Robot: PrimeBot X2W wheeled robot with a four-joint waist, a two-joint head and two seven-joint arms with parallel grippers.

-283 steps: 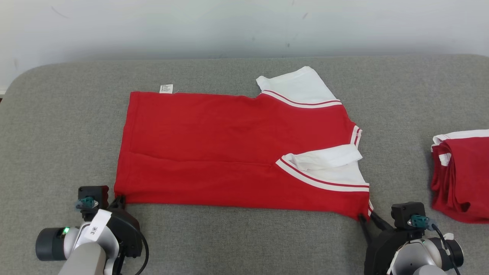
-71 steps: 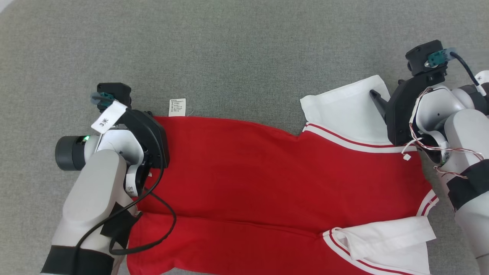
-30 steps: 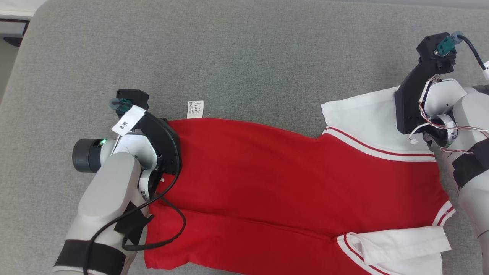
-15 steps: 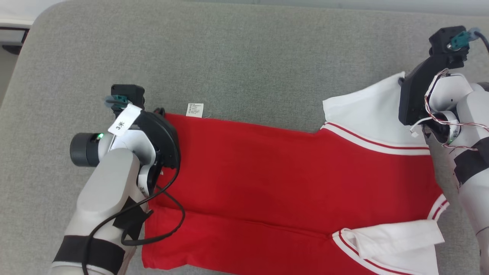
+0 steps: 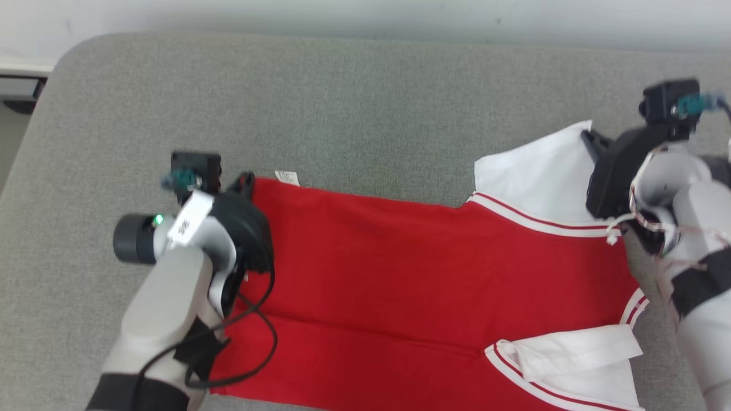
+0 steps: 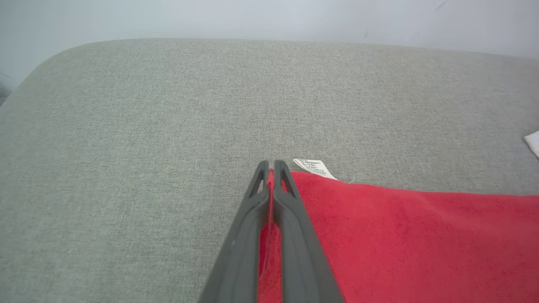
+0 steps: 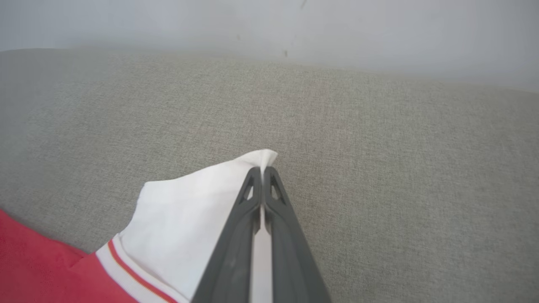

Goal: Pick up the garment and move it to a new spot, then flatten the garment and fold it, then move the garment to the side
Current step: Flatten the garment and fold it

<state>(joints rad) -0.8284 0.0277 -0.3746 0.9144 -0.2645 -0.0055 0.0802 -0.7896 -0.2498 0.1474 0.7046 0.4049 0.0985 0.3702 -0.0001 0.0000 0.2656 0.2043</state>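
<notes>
Red cotton shirt with white sleeves runs left-right; your left gripper and right gripper each pinch a far corner.

Red garment, white sleeves, spread flat on grey cushion.

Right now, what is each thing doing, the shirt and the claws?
shirt, spread out flat.
far sleeve, laid out, corner pinched.
near sleeve, folded over itself.
tag, poking out at the edge.
left claw, shut on the shirt's red corner.
right claw, shut on the far sleeve.
</notes>
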